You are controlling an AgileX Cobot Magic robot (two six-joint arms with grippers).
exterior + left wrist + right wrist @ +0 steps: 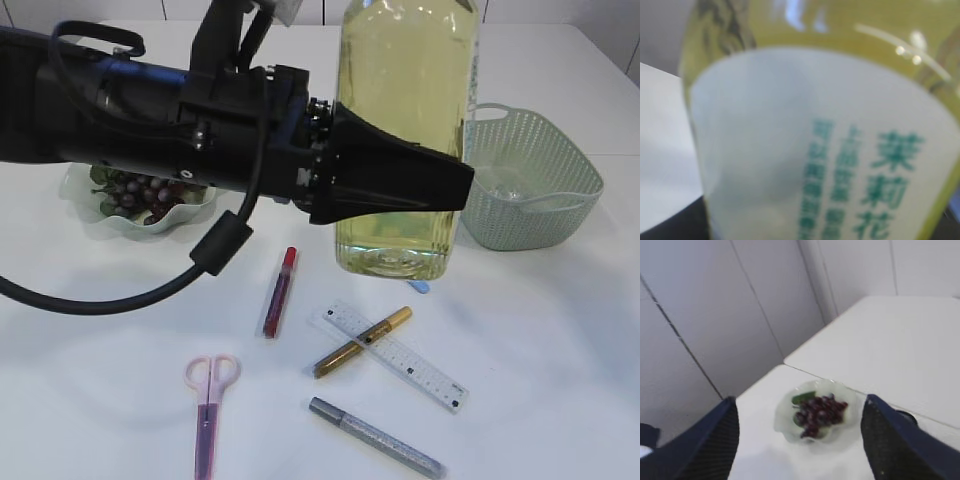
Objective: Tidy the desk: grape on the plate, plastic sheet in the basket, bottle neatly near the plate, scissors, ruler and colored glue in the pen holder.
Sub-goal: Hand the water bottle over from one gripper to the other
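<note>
At the far left of the white table [560, 330], the pale green wavy-rimmed glass plate [100, 222] holds the bunch of dark purple grapes [135, 195], partly hidden behind the black left arm [150, 115]. In front, near the table's front edge, lie pink-handled scissors [208, 410], with bare tabletop to their left. A red glue pen [279, 292] lies just right of them, then a gold glue pen [362, 341] crossing over a clear plastic ruler [392, 355], and a silver glitter glue pen [377, 437] below.

The left gripper [400, 180] reaches to the tall clear plastic bottle of yellow liquid [405, 130], fingers on either side, gripping it; the bottle's white label [805, 150] fills the left wrist view. Whether its base rests on the table I cannot tell.

Right of the bottle stands the mint-green woven plastic basket [545, 200], with something clear inside, open table beyond.

The right gripper [800, 440] is held nearly level with fingers spread wide, well away from the plate.
</note>
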